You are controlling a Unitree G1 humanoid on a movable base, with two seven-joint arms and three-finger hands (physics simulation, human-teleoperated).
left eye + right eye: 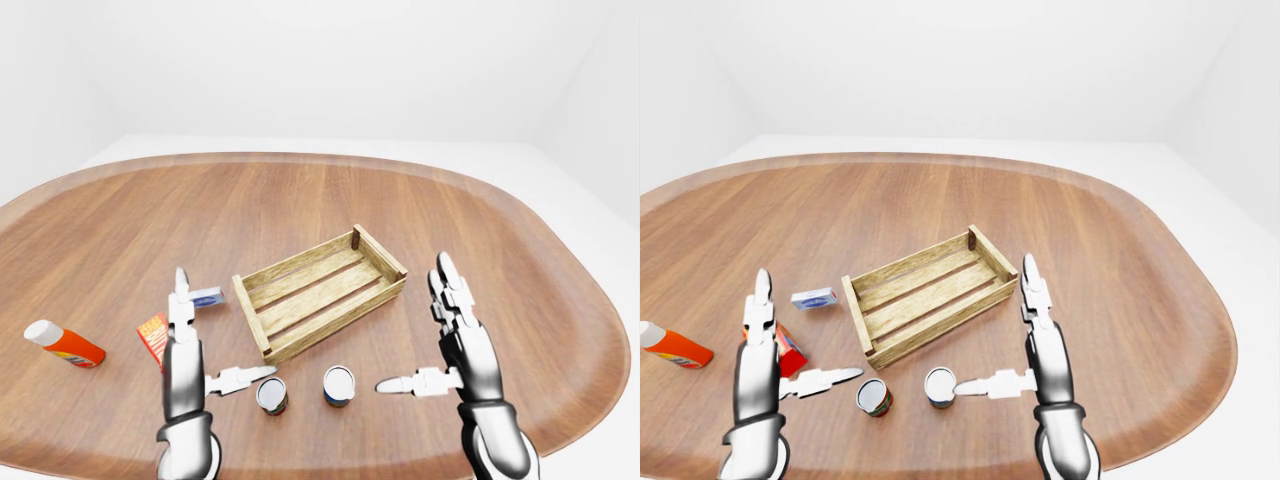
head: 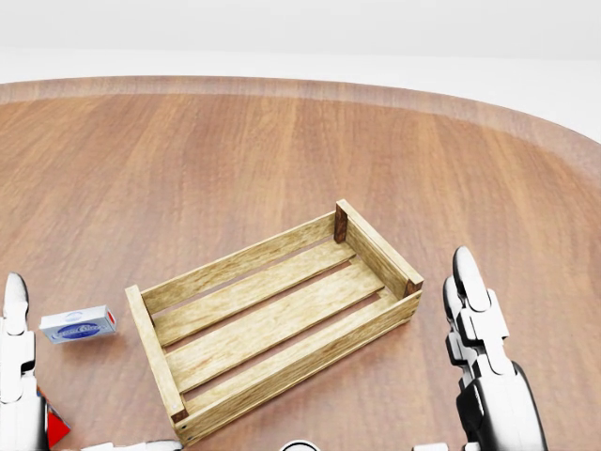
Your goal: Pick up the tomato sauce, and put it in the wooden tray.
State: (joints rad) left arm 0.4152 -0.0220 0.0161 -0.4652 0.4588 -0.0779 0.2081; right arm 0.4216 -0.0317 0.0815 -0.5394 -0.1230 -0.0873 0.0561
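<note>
Both our hands, left hand and right hand, are open; two similar cans at six o'clock of the tray risk grabbing the wrong one.

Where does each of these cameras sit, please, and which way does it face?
Head view: on the head, angled down at the wooden tray; right hand at bottom right.
Left-eye view: on the head, wider over the table; left hand and both cans show.
Right-eye view: its twin, shifted slightly; orange bottle at left edge.
All three share the tray and both open hands.
</note>
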